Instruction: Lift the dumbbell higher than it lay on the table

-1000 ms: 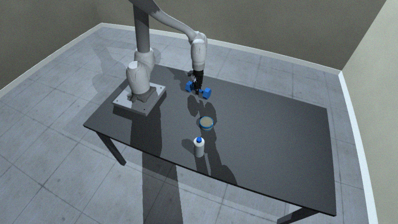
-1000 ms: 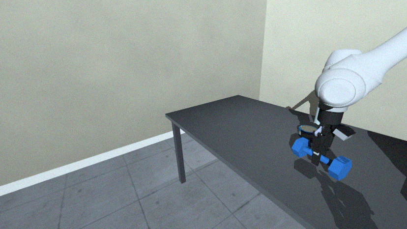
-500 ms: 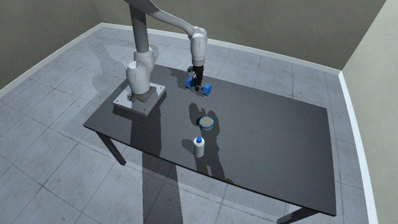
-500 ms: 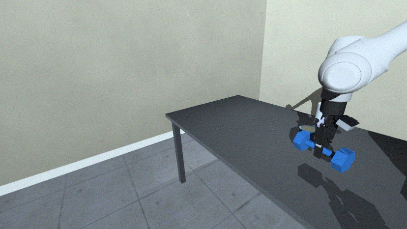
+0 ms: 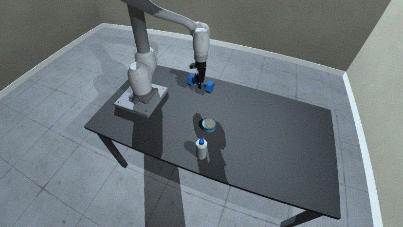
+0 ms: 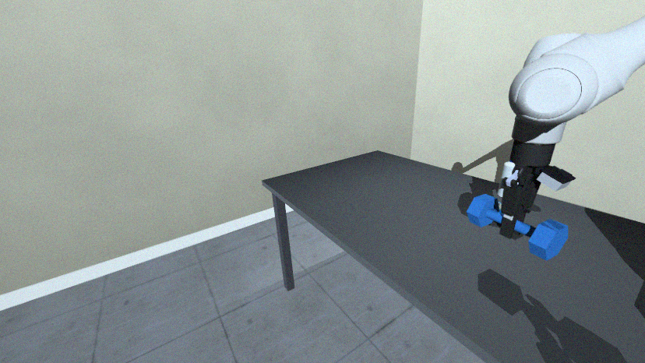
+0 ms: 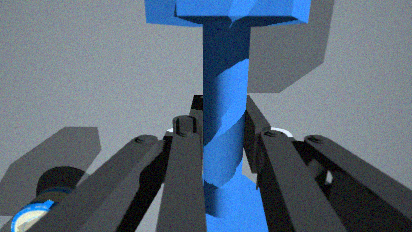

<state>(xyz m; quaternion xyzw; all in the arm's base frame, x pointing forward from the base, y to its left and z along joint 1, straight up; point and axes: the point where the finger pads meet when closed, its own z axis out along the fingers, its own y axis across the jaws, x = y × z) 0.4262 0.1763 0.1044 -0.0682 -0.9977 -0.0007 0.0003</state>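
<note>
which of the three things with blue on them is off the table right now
The blue dumbbell, shut in the gripper by its bar, its shadow lying apart from it. The blue-rimmed bowl and the blue-capped white bottle both stand on the table.

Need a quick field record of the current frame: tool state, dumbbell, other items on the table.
tool: shut on the dumbbell's bar, pointing down
dumbbell: blue, hex heads, off the table, shadow beneath it, slightly tilted
grip point: mid-bar, one finger each side
bowl: blue rim, standing on table
bottle: white, blue cap, upright
arm base: on table, midway along a short edge
</note>
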